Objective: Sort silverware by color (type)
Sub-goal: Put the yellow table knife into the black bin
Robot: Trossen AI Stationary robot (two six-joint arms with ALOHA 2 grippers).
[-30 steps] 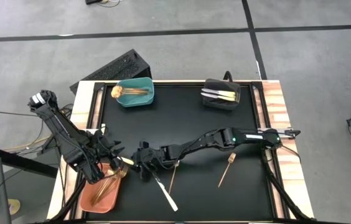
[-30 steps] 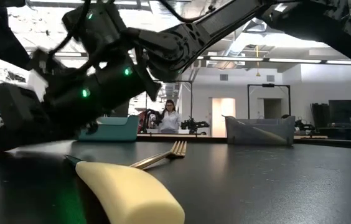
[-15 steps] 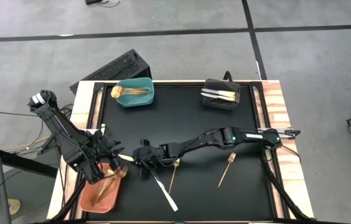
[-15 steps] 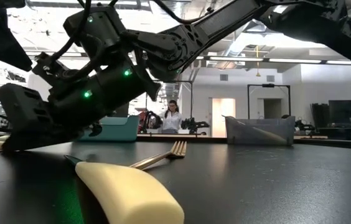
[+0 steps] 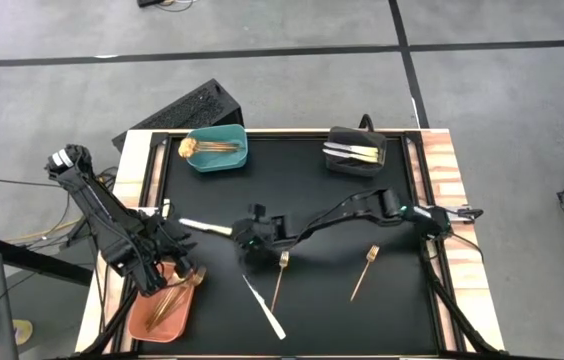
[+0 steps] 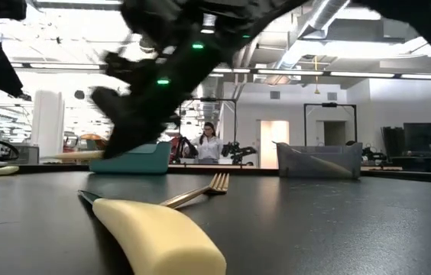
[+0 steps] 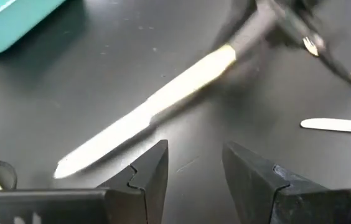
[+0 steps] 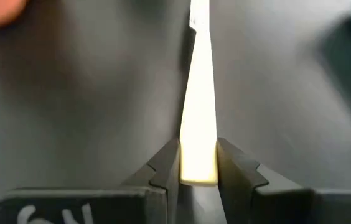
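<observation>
Black matting is covering the table [image 5: 302,165], grey floor around it. We are seeing the right gripper [image 5: 243,231] clamping the cream handle of a white knife [image 5: 205,227], long axis running level toward the left arm; black bin [image 5: 354,152] is lying well behind and to the right. Left gripper [image 5: 165,258], jaws parted and empty, is hovering at the orange bin [image 5: 162,312]. Loose on the mat we are counting four: two white knives [image 5: 264,308], two copper forks [image 5: 278,279] [image 5: 365,270].
</observation>
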